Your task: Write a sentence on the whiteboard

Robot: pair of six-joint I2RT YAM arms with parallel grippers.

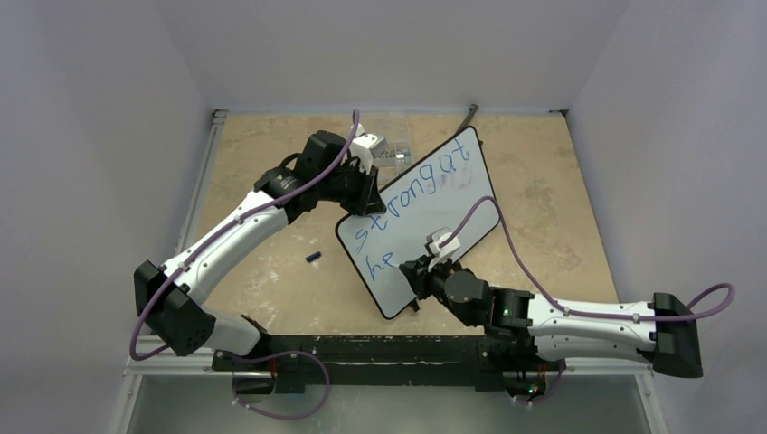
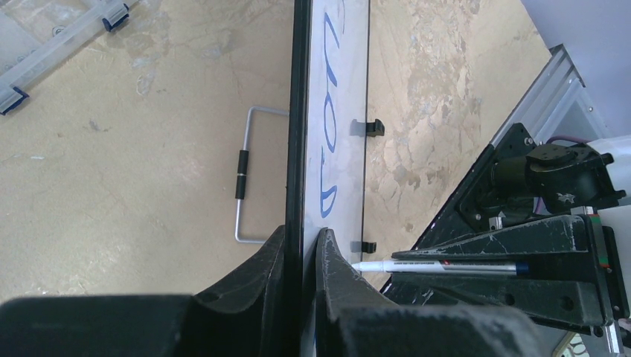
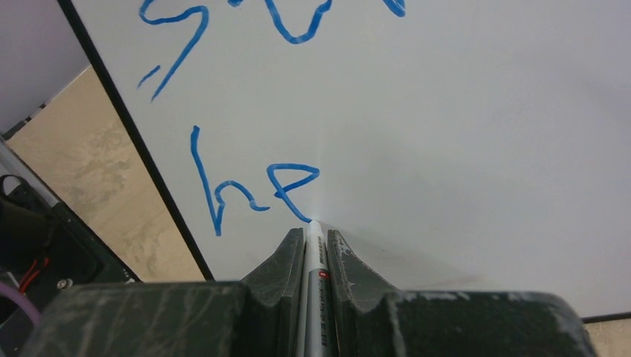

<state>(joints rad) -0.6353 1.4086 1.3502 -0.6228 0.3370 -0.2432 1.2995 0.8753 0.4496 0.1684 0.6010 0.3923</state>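
Headcount first: two arms, one whiteboard (image 1: 425, 217), one marker (image 3: 315, 256), two little black clips (image 2: 369, 127) and two rows of blue writing. The board sits diagonally at mid-table, between the arms. The sentence (image 1: 411, 194) reads "strongat" on the upper row and just "he" below it.

Overhead view also catches a small dark blue bit (image 1: 313, 258) lying alone on the tan table (image 1: 561, 208), left of the board. Neither wrist cam shows that. The left wrist cam sees the board edge-on, with both clips on its far long edge and a bent wire loop (image 2: 248, 175) with a black sleeve behind it. The right wrist cam gives the close look at the lettering.

Left arm reaches up and across with its elbow bent, and the left gripper (image 2: 301, 239) is pinching the board's edge, one finger on each face. Right arm lies low, elbow stuck far out right, forearm doubling back. The right gripper (image 3: 316, 236) is squeezed tight on the marker, whose tip touches the board right at the foot of the "e".
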